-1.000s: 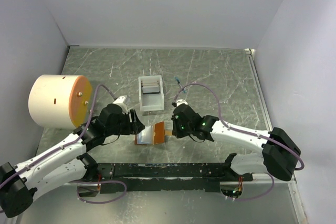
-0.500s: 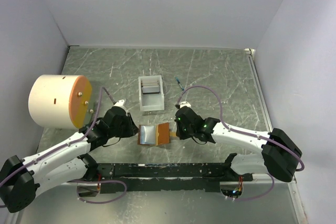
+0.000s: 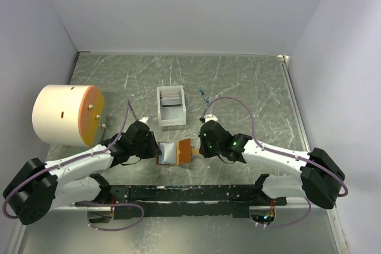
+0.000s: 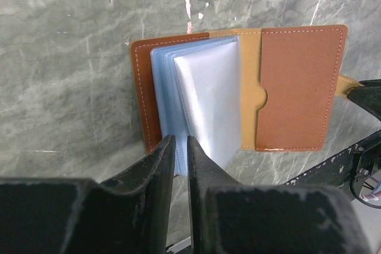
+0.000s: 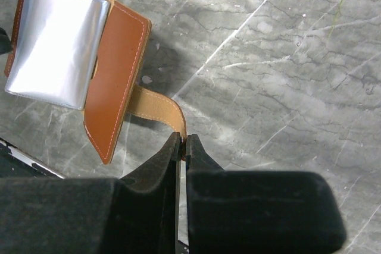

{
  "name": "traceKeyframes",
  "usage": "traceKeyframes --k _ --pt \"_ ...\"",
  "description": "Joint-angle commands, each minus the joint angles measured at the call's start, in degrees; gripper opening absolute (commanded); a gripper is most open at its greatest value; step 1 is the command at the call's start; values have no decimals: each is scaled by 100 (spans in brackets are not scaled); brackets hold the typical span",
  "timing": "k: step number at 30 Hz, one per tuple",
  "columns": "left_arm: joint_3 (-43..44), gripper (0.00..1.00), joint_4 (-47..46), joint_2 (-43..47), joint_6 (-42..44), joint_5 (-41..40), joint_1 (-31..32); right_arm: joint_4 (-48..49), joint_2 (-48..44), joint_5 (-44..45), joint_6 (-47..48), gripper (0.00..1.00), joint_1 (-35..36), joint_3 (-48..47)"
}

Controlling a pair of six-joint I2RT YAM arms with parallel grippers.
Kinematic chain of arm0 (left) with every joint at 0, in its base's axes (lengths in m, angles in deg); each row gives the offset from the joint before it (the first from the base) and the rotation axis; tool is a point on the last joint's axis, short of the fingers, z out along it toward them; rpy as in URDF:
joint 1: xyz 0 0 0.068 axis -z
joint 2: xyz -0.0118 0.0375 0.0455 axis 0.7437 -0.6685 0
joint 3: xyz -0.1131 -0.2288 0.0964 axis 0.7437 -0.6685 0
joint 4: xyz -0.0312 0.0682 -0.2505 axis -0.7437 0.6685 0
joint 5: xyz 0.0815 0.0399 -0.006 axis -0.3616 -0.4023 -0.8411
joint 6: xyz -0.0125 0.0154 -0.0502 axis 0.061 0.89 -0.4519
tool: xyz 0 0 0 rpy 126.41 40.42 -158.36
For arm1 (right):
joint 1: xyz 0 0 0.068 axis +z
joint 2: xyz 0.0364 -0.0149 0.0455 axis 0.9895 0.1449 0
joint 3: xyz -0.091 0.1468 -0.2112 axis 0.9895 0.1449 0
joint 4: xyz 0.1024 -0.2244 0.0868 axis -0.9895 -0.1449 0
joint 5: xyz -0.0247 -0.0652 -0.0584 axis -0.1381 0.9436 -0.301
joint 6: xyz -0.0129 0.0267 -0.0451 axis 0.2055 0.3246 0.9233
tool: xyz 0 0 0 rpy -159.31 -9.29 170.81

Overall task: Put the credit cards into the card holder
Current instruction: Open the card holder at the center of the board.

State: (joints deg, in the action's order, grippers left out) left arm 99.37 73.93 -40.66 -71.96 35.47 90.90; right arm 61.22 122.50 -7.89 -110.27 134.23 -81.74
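Note:
The brown leather card holder (image 3: 174,151) lies open on the table, pale blue-grey pockets up (image 4: 208,105). My left gripper (image 3: 156,148) is at its left edge, and its jaws (image 4: 181,147) are nearly closed on the edge of some blue pocket leaves. My right gripper (image 3: 197,149) is at the holder's right side, shut on the tan snap tab (image 5: 156,106), with its jaws (image 5: 183,142) pinching the tab's end. Dark credit cards (image 3: 171,100) stand in the white box (image 3: 161,113) behind the holder. No card is in either gripper.
A large cream cylinder with an orange face (image 3: 66,114) stands at the left. A small blue object (image 3: 203,92) lies right of the white box. A black rail (image 3: 190,193) runs along the near edge. White walls enclose the marbled table.
The card holder now lies flatter. My left gripper has moved down onto its left pocket edge. My right gripper keeps hold of the tab.

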Motion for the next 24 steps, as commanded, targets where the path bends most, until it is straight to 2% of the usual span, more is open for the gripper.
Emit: traceKeyframes --k 1,6,12,19,24 --pt "1 25 -465 -211 -38 323 13 81 -96 -46 -78 0 -20 61" --pt "35 21 -549 -383 -50 387 18 140 -62 -115 -105 0 -21 82" --pt "64 22 -647 -407 -42 546 12 128 -60 -103 -87 0 -20 68" --pt "-138 26 -1695 -358 -118 1315 13 105 -81 -105 -126 0 -21 37" --pt "-184 27 -2338 -715 -206 1706 17 -64 -143 -90 -228 18 -24 -74"
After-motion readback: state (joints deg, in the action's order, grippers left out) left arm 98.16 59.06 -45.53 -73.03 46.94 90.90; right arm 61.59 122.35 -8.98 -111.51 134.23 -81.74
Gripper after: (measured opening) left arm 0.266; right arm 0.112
